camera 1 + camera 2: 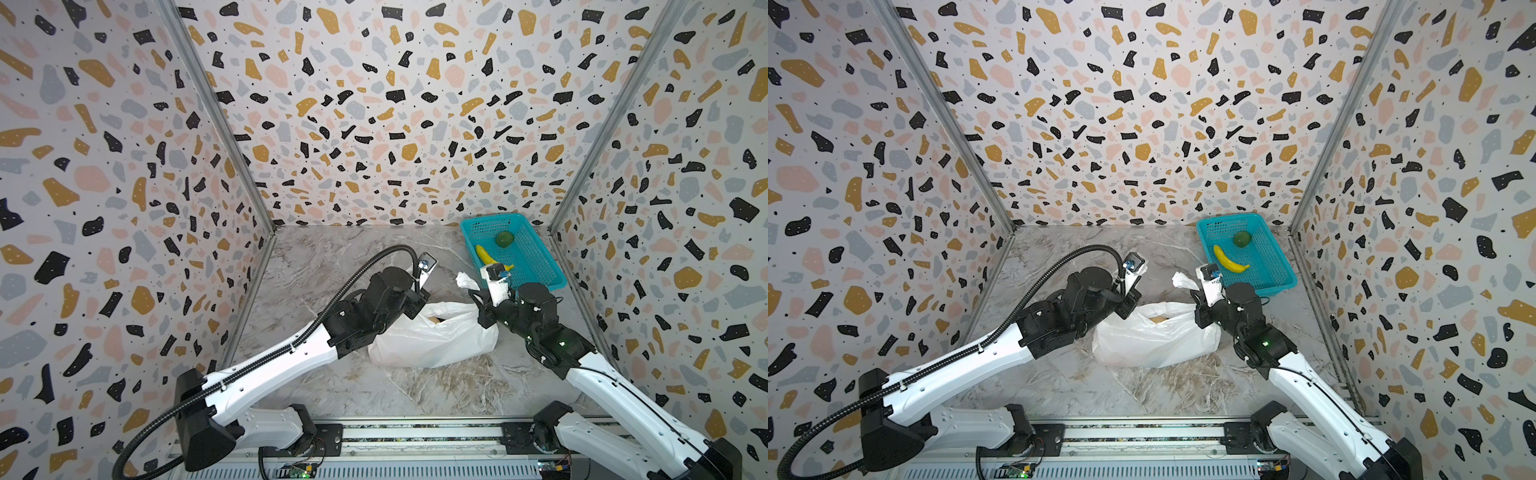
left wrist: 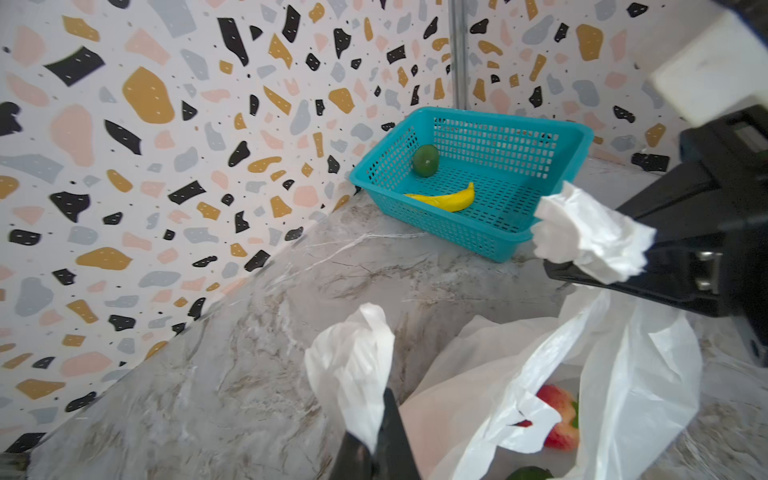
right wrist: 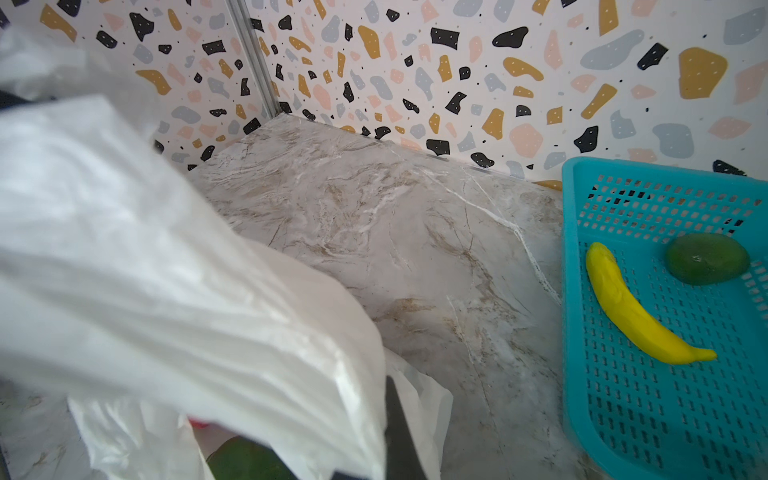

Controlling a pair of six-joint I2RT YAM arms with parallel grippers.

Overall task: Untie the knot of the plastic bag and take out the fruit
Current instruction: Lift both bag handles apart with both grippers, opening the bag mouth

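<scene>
**Grip state:** The left gripper (image 2: 374, 424) is clamped on the first handle loop (image 2: 353, 361) of the plastic bag (image 1: 436, 340). In the left wrist view, thin white film bunches out above its black fingers (image 2: 395, 440). The right gripper (image 2: 590, 249) is closed the same way on the second handle loop (image 2: 590, 232), and a crumpled wad stands up out of its jaws.

**Knot:** No twist joins the two loops, which are held well apart. The knot therefore reads as undone, and the bag mouth gapes between the grippers.

**Position:** The bag lies on the marble table (image 1: 332, 266) between the two arms, near the teal basket (image 1: 492, 219). The basket holds a banana (image 1: 488, 257) and a green oval fruit.

**Fruit:** The fruit is inside the bag. A red-pink piece (image 2: 559, 411) and a dark green one (image 2: 530, 473) show through the mouth. A top view gives an orange-brown glimpse (image 1: 434, 319). The rest is hidden under the film.

**Risks, as judged from here:**
- Both grippers are occupied, so one has to let go before any fruit can be taken. The freed side would likely flop over the opening and cover the fruit.
- The film looks thin and slick. A hard outward pull could slide a loop out of the jaws or tear it.
- Raising the loops too high could tip the bag, and the round pieces might roll out across the table.
- A reach into the mouth may pinch plastic together with a fruit and drag the whole bag along.
- The right arm works just beside the basket, so a wide swing could knock it
</scene>
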